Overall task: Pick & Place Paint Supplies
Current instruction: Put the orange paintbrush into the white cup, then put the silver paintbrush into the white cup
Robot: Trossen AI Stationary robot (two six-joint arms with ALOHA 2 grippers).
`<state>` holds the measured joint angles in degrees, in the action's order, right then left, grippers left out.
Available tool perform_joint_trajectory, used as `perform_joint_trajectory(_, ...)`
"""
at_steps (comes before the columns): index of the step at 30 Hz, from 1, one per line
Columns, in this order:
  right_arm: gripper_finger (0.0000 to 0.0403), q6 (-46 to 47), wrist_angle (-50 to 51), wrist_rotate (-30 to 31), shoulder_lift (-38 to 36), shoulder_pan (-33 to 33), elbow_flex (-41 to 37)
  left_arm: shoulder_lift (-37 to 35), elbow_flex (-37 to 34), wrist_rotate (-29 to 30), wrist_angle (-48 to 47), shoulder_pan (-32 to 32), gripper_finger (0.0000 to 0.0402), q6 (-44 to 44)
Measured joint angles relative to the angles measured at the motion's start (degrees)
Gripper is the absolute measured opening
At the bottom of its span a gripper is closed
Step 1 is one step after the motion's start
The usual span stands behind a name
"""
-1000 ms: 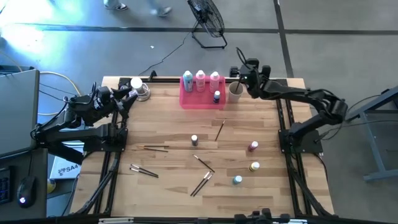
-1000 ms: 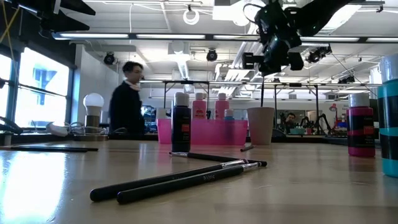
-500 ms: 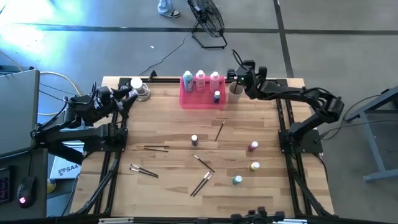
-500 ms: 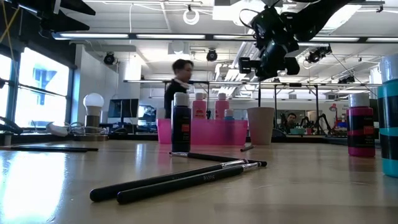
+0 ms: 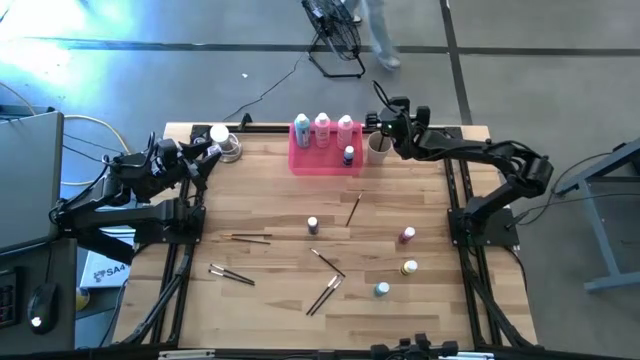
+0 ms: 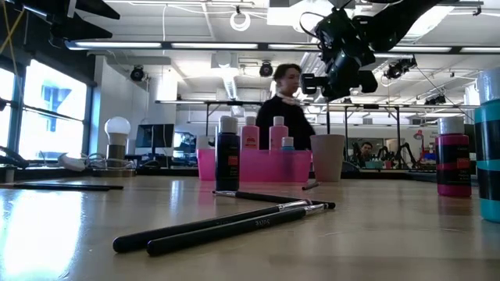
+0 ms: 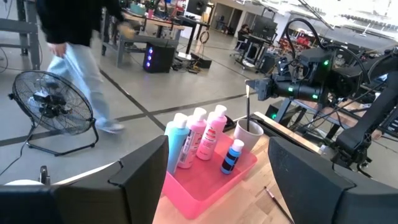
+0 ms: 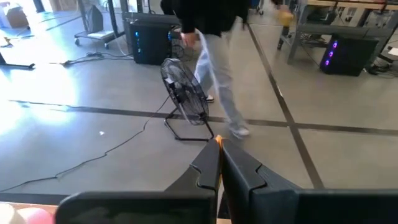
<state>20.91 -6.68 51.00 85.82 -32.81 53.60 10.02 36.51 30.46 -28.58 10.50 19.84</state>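
My right gripper (image 5: 384, 123) hovers over the pale beige cup (image 5: 378, 148) at the far edge, shut on a thin paintbrush (image 7: 249, 109). Left of the cup, the pink tray (image 5: 325, 166) holds three taller white-capped bottles (image 5: 322, 128) and a small blue bottle (image 5: 348, 155). Tiny bottles stand on the table: a dark one (image 5: 313, 225), a dark red one (image 5: 407, 236), a yellow one (image 5: 409, 268) and a teal one (image 5: 382, 289). Several brushes (image 5: 327, 262) lie flat around them. My left gripper (image 5: 205, 152) waits open at the far left corner. My right gripper pinches the paintbrush near its upper end (image 7: 248, 92) between its two fingers. The fingers come about level from the table's right side and lie across the brush. An orange end (image 8: 218, 140) shows just past the fingertips. The brush hangs upright, its lower end inside the cup (image 7: 249, 132).
A round lamp-like object (image 5: 225, 140) sits at the far left corner beside my left gripper. A floor fan (image 5: 333, 30) stands beyond the far edge, and a person (image 6: 285, 109) walks there. Bare wood lies along the near edge and on the left half.
My right gripper has edged slightly toward the table's left above the cup, still shut on the brush. A person behind the table has walked from left to right across the low view.
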Motion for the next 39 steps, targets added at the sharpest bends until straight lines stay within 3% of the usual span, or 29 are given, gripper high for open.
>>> perform_joint_trajectory(15, 0.0003, 4.5, -4.1, 4.6, 0.0, 3.9, -5.5, 0.0, 0.0, 0.0, -0.1, 0.0, 0.0271, 0.0)
perform_joint_trajectory(31, 0.0016, 4.3, -4.7, 2.5, 0.0, 4.0, -5.8, 0.0, 0.0, 0.0, -0.1, 0.0, 0.0271, 0.0)
perform_joint_trajectory(39, 0.0053, 4.3, -4.2, 0.0, 0.0, 4.0, -5.8, 0.0, 0.0, 0.0, -0.1, 0.0, 0.0271, 0.0)
